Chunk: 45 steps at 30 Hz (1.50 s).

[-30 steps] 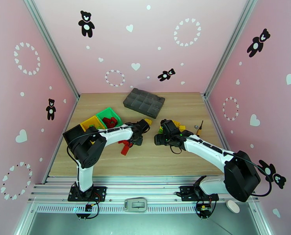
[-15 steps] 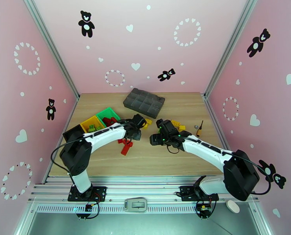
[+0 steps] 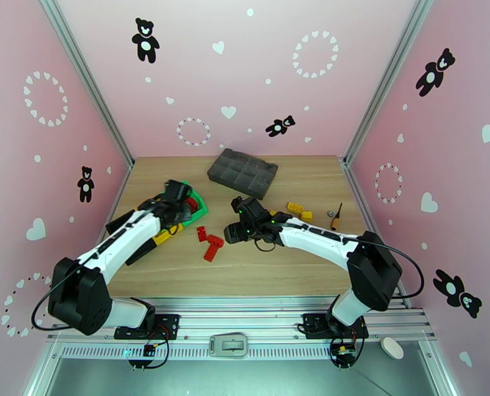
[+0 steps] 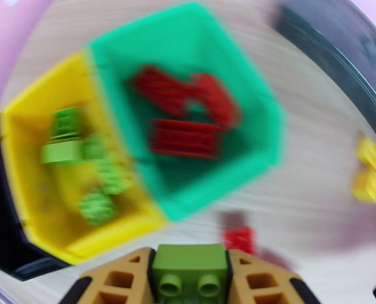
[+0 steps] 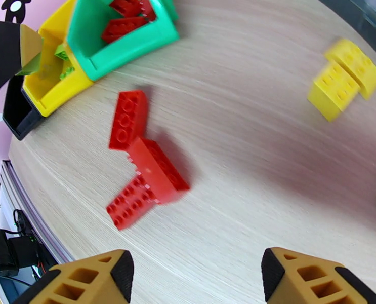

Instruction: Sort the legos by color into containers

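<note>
**Desk:** Left side, status?

**Op:** My left jaws are clamped on a light green brick (image 4: 189,259), studs toward the wrist camera, sitting square between the pads. That view is smeared, so I can't read fine detail.

**Desk:** Where's its bin from there?

**Op:** The yellow bin (image 4: 117,231), with green bricks in it, lies ahead and to the left of the jaws. Straight ahead is the green bin (image 4: 253,148), holding reds, wall to wall with the yellow. The black bin (image 4: 0,224) is further left again. I judge I need to go left before letting go, or the brick lands among the reds.

**Desk:** Right side?

**Op:** My right jaws stand wide apart and hold nothing, above the table (image 5: 268,163). Three red bricks (image 5: 152,171) lie touching in a crooked cluster, ahead and left of the jaws. The nearest one's long axis runs diagonally to the gap, so I'd turn the wrist first. The right arm is the nearer one to them.
</note>
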{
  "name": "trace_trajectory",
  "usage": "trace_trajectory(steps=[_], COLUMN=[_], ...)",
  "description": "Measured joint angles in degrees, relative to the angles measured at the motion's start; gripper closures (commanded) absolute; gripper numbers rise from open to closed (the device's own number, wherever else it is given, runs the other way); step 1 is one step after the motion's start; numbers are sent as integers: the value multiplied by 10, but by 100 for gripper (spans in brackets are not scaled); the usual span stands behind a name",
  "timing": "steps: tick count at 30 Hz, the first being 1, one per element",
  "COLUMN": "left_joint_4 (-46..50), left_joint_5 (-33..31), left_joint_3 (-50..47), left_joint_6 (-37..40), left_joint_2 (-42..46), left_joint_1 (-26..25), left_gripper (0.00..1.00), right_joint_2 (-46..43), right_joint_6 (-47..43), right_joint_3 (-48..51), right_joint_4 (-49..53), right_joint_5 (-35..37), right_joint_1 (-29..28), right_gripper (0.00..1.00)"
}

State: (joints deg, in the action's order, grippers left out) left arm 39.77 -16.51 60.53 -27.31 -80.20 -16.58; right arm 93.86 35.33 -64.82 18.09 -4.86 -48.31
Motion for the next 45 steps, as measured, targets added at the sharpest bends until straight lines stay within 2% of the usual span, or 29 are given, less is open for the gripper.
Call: trace_trajectory(steps=[5,10,19,27,31,36,45], left_joint_4=[-14,-32,-50,-51,-45,-41,-47], left_joint_5=[2,11,19,26,26,26,21], left_joint_3=[-13,-15,-16,-22,-22,-21,-10], left_joint_6=[0,1,3,3,3,0,-35], left_joint_2=[0,-15,-51,-17,9,13,-22], left_joint_1=[65,106,123,118,85,14,-140], left_gripper=[68,67,33,27,25,23,21], right_joint_2=[9,10,9,-17,-29,-40,-57], right_joint_6=[-4,-10,-15,-15,-14,-12,2], right_joint_3=[-14,-17,-17,2,19,44,88], right_joint_4=[6,16,37,41,41,48,59], right_joint_5=[3,14,35,54,64,85,122], right_joint_1=[0,0,8,47,71,101,139], right_gripper=[29,29,28,26,23,20,12])
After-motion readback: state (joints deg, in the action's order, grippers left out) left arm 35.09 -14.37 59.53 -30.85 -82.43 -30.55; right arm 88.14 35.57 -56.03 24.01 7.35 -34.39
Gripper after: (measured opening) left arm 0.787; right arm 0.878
